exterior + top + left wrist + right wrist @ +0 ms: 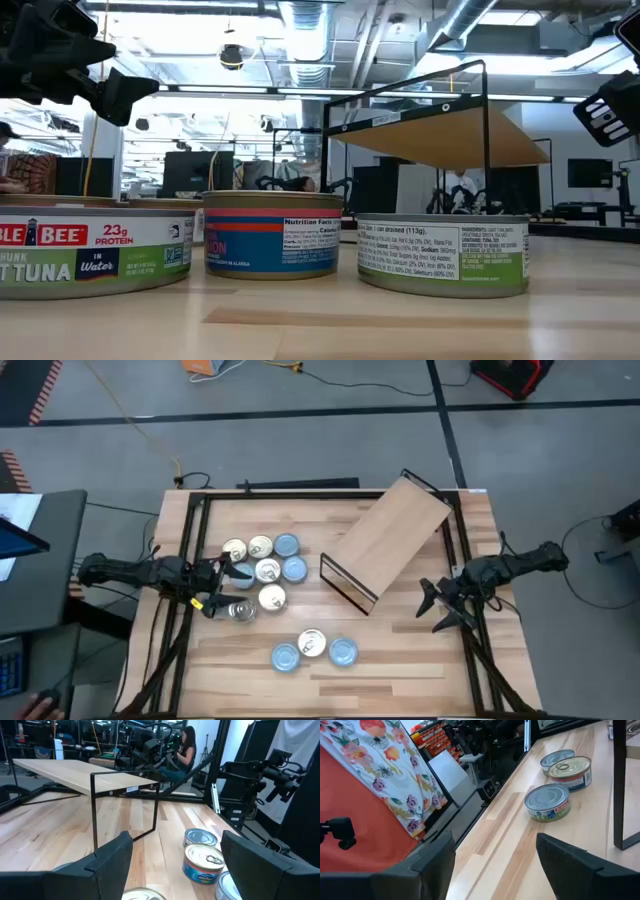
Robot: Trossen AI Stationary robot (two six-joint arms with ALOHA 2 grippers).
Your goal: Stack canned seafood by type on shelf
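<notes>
In the high view, the table (400, 650) carries the shelf (390, 538), which stands at an angle, toward one o'clock from the table's middle. One group of tins (265, 568) lies at about nine o'clock from the middle, with gold and light blue lids mixed together. A second group of three tins (313, 649) lies at six o'clock, well apart from the shelf. The left hand (222, 588) is at the nine o'clock edge, just beside the first group; its fingers are spread and it grasps nothing. The right hand (437, 606) is at four o'clock, near the shelf's end, also spread and grasping nothing.
</notes>
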